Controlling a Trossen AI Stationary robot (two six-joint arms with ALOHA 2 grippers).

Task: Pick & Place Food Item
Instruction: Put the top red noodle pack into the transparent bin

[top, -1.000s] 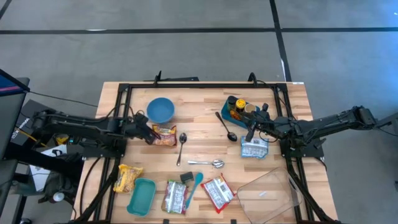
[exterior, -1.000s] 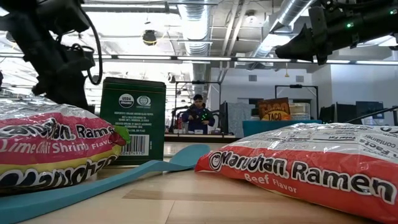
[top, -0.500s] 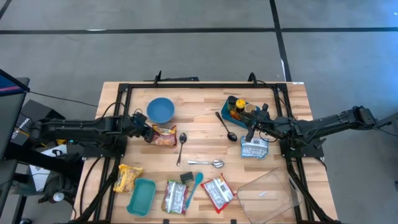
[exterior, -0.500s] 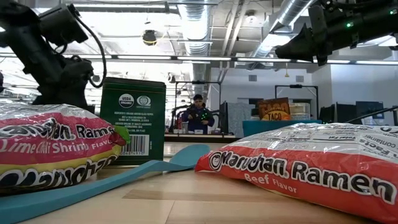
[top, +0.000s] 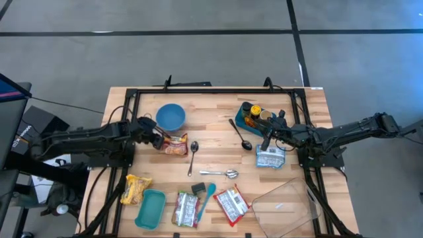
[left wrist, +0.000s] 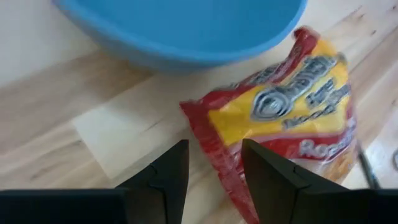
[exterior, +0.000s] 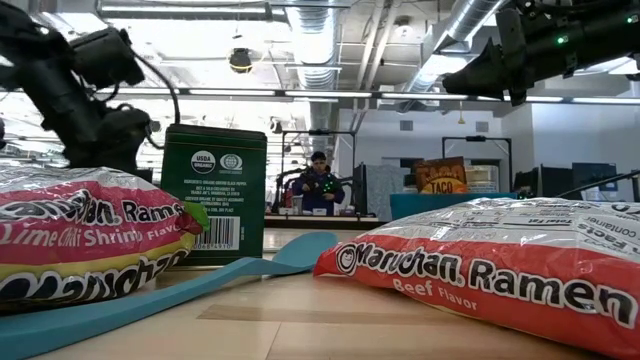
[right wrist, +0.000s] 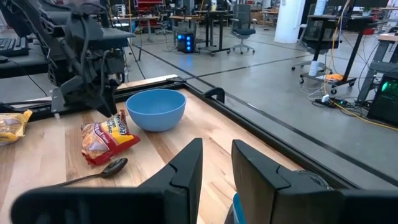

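A red and yellow snack packet (top: 175, 143) lies flat on the wooden table, just near of a blue bowl (top: 170, 117). My left gripper (top: 157, 139) is open at the packet's left end. In the left wrist view (left wrist: 213, 146) its two fingers stand on either side of the packet's red edge (left wrist: 208, 140). My right gripper (top: 267, 139) is open and empty, held above the table near a white and blue packet (top: 270, 157). Its wrist view (right wrist: 216, 144) looks across the table to the bowl (right wrist: 156, 109) and the snack packet (right wrist: 104, 139). My left gripper comes at the snack packet's left edge (left wrist: 208, 140) slanting down from the table's left. One finger (left wrist: 261, 168) shows over the packet and the other (left wrist: 168, 171) over bare wood. I cannot tell whether either finger touches the packet, which lies flat on the table.
A teal holder with bottles (top: 254, 115), a black ladle (top: 240, 134) and two spoons (top: 192, 156) lie mid-table. Along the near edge are a yellow packet (top: 134, 188), a teal tray (top: 151, 208), ramen packets (top: 231, 203), a green box (exterior: 214, 195), a teal spatula (top: 207, 196) and a clear container (top: 287, 205).
My left arm has dropped at the wrist, as the low view shows, and its links have swung a little toward the table's far edge. Its gripper has stayed at the snack packet's left end.
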